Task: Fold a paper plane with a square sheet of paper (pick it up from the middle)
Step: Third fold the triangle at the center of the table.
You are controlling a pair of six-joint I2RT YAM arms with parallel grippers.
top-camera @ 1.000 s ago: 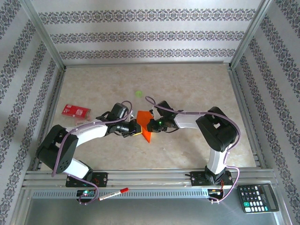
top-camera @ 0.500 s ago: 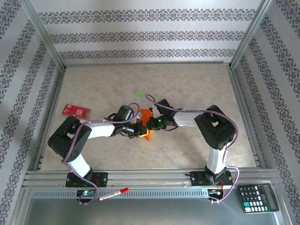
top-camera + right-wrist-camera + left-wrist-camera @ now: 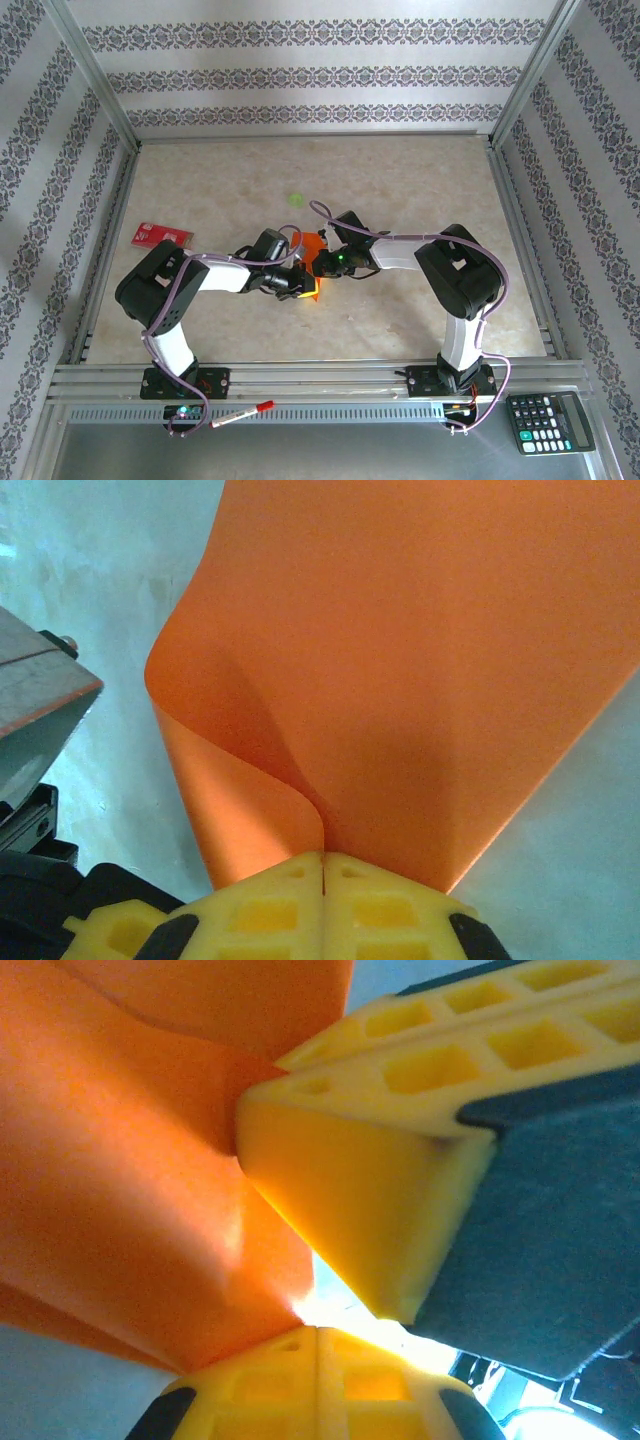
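The square sheet of paper sits mid-table, curled into a loose fold (not flat), between both arms. The right gripper is clenched on its edge, with the orange sheet pinched in the seam. The left gripper also looks clamped on the paper, just beside the other's yellow finger. A red card lies well to the left.

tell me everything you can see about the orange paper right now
The square sheet of paper is thin, plain bright orange and unmarked. It is bent, not flat: in the right wrist view one side curls over into a soft roll. The right gripper is shut on its near edge, and the left gripper pinches another part, with the sheet buckling around it. It lies between the two arms, over the middle of the table.
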